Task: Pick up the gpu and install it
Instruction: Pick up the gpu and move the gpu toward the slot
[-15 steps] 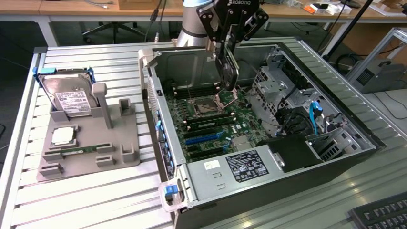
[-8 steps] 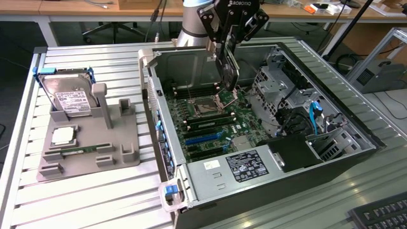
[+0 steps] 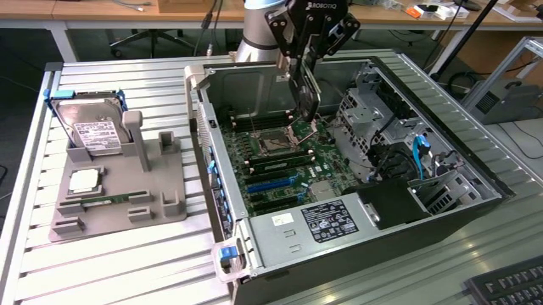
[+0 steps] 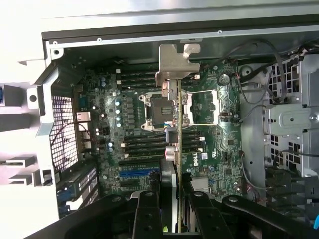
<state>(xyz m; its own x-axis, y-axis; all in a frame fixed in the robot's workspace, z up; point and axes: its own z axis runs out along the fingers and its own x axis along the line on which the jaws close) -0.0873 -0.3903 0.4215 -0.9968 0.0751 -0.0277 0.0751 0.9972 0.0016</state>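
The gpu (image 3: 306, 92) hangs edge-down over the open computer case (image 3: 199, 127), above the motherboard (image 3: 318, 166) near the CPU socket (image 3: 273, 143). My gripper (image 3: 304, 58) is shut on its upper edge. In the wrist view the gpu (image 4: 178, 124) is seen edge-on, a thin green board with its silver end bracket (image 4: 174, 64) at the far end, and my gripper (image 4: 177, 204) clamps it between two black fingers (image 4: 147, 214). The card floats clear of the board. The blue expansion slots (image 3: 271, 184) lie nearer the power supply; one blue slot (image 4: 137, 174) appears beside the card.
A grey holder (image 3: 161, 203) at the exterior view's left carries a silver hard drive (image 3: 95, 130), a CPU (image 3: 85, 181) and a RAM stick (image 3: 106, 200). Inside the case are a power supply (image 3: 314, 225) and drive cages (image 3: 373, 108). A keyboard (image 3: 509, 286) lies at the lower right.
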